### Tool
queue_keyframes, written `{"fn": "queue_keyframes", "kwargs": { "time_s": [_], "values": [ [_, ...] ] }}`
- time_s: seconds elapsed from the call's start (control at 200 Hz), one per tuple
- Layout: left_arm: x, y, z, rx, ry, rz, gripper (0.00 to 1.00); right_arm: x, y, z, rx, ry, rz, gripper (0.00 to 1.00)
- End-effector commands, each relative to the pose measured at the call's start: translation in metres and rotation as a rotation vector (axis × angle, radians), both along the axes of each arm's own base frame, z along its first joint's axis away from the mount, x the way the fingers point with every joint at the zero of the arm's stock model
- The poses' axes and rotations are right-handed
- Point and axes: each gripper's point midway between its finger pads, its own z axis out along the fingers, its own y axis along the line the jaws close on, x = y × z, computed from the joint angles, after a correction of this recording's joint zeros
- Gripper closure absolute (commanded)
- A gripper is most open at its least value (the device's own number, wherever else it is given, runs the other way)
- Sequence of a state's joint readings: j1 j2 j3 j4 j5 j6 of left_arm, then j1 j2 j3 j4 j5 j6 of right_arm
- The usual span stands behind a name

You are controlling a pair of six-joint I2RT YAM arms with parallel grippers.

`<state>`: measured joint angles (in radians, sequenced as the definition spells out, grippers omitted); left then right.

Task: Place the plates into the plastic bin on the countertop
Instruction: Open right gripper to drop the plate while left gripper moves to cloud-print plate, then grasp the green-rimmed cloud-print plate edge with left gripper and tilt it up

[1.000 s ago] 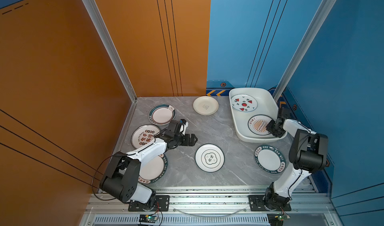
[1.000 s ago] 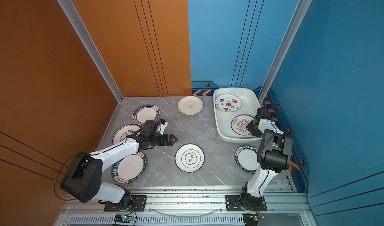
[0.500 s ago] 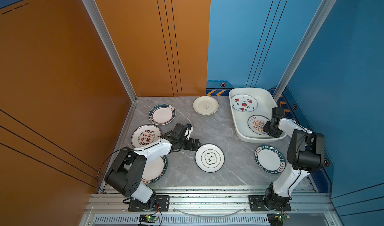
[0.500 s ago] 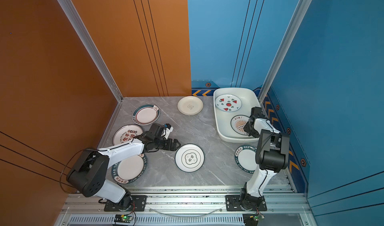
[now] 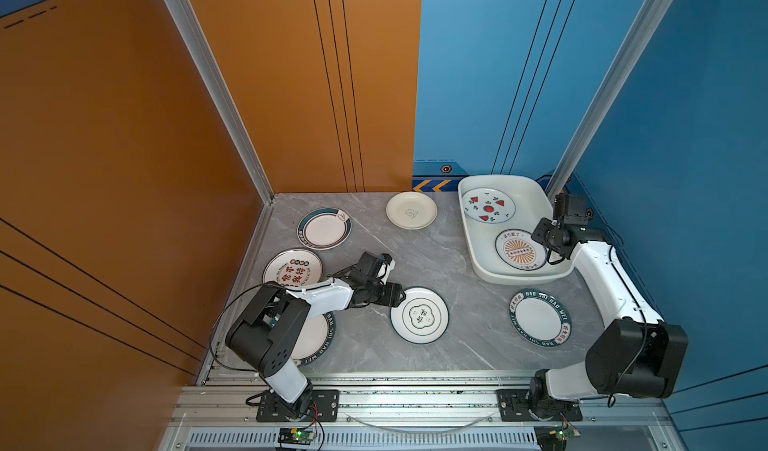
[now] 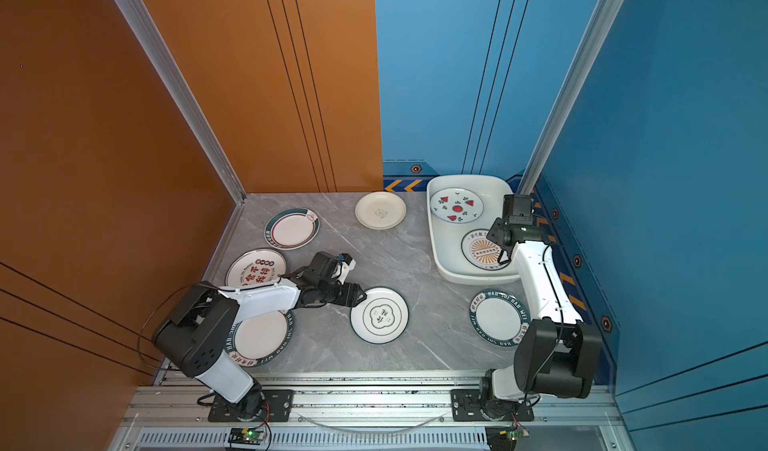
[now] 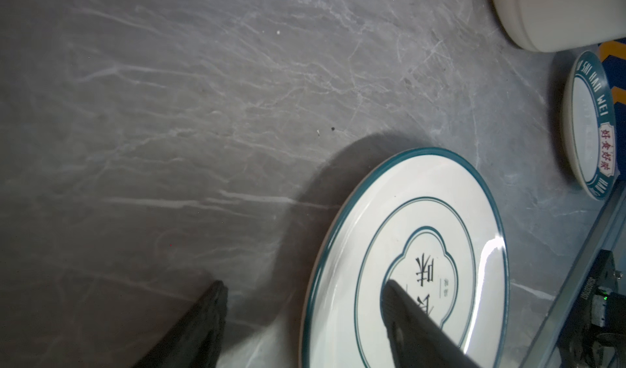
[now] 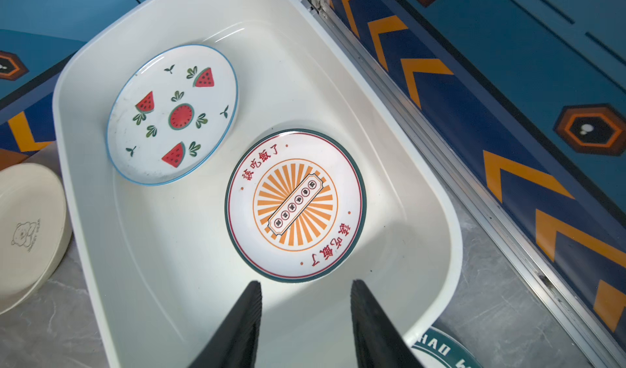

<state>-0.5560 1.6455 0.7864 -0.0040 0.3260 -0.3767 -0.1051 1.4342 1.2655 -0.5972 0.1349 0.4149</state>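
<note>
Top views: countertop (image 5: 415, 258) has plastic bin (image 5: 478, 241) at 2 o'clock (two plates inside, six outside). Left gripper (image 5: 397, 294), fingers apart, straddles the clover plate (image 5: 419, 315) at its 9 o'clock rim; seat the rim deep before pinching. Right gripper (image 8: 305, 285) fingers parted, empty, over the bin.

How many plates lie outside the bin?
6, all on the countertop: cream plate at the back; green-rimmed plate back left; red-lettered plate left; plate partly under the left arm; middle plate; lettered plate front right. None looks fully hidden.
</note>
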Motion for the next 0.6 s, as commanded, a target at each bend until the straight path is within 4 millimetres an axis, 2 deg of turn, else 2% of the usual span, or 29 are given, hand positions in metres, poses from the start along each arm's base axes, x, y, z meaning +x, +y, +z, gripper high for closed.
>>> {"fn": "queue_keyframes", "kwargs": {
  "time_s": [0.0,0.235,0.386,0.491,0.596],
  "values": [
    [-0.024,-0.001,-0.023,0.011,0.094,-0.037,0.34,-0.018,0.017,-0.005,0.03,0.04,0.054,0.54],
    [-0.041,-0.001,-0.032,0.01,0.129,-0.052,0.47,-0.028,0.026,-0.003,0.038,0.027,0.074,0.54],
    [-0.046,-0.004,-0.033,0.003,0.14,-0.066,0.62,-0.026,0.034,-0.01,0.067,0.025,0.095,0.54],
    [-0.046,-0.007,-0.034,-0.001,0.143,-0.071,0.72,-0.023,0.051,-0.013,0.112,0.004,0.15,0.54],
    [-0.046,-0.008,-0.035,-0.004,0.147,-0.068,0.76,-0.018,0.08,-0.013,0.208,-0.034,0.263,0.54]
  ]
}}
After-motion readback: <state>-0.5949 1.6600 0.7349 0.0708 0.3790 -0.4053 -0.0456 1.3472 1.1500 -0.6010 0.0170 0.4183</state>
